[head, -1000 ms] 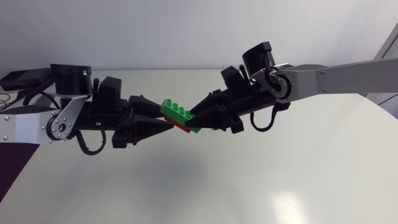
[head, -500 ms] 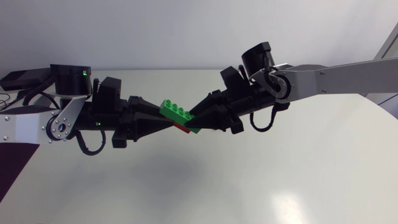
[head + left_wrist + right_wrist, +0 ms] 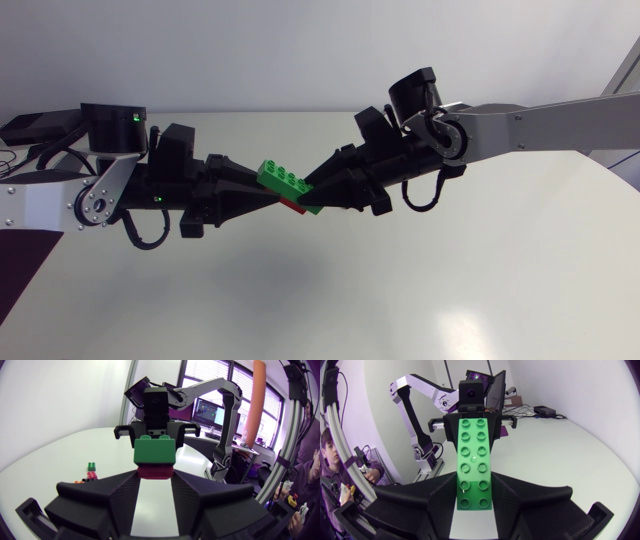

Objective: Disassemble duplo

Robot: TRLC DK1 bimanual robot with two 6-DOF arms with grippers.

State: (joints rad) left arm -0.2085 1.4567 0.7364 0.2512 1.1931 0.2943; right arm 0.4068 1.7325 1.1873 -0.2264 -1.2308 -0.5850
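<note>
The separation had not happened yet, as far as I could judge: the green brick (image 3: 284, 178) and the red brick (image 3: 292, 205) were joined, the red one pressed against the underside of the green one, and the pair hung in the air above the counter (image 3: 420, 290), carried between my two arms. My left hand (image 3: 266, 202) was clamped under one end of the green brick, and in its wrist view the fingers (image 3: 122, 491) closed from both sides on the red brick just under it. My right hand (image 3: 309, 201) was clamped on the opposite end of the green brick, which ran out ahead from between its fingers (image 3: 437, 495) in its own wrist view. So the grip on both pieces looked settled, and what was left, in my reading, was the pull or twist that would part them, then setting the pieces down. Well beyond the green brick, on the counter, stood a small cluster of other bricks (image 3: 90, 473); I could not tell whether they were joined or loose. I saw no box, tray or bin to receive anything.
</note>
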